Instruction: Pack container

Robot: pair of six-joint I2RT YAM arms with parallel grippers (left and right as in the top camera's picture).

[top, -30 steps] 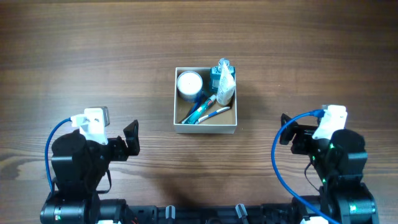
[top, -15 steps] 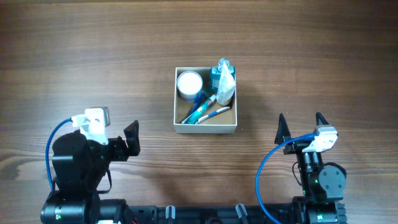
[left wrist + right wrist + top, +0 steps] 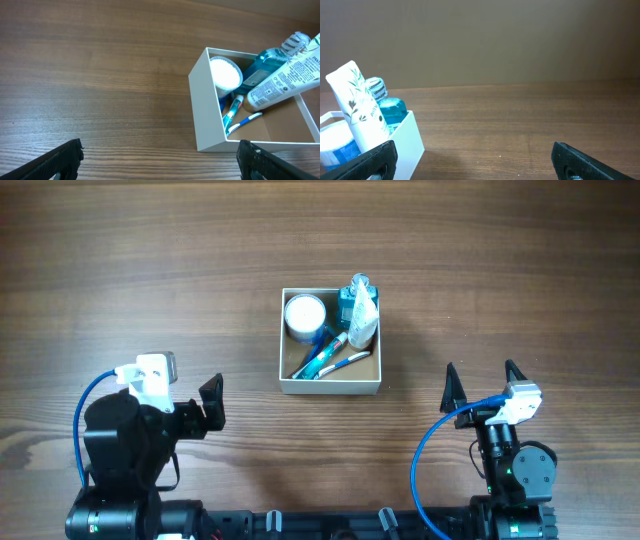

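Both my hands are empty and spread wide: my left hand (image 3: 159, 155) shows its two fingertips far apart at the bottom corners of its own view, and my right hand (image 3: 480, 375) does the same. The container (image 3: 330, 387) stands ahead of my left hand and off to its right, and ahead of my right hand and off to its left, apart from both. Inside it I see a round white jar (image 3: 305, 313) in the far corner, a blue bottle (image 3: 350, 298) beside it, a white tube (image 3: 364, 320) leaning up over the rim, and a toothbrush (image 3: 345, 361) lying on the cardboard floor. I see nothing loose on the bench (image 3: 150, 270), so I judge the packing done or all but done, with both hands drawn clear. If anything is left, it would be to settle the tube, which sticks out above the walls; that would call for a slow reach and a light push, as the thin-walled box looks easy to shove. The bench is dark wood grain, flat and matt; a plain brown wall (image 3: 520, 40) rises behind it.
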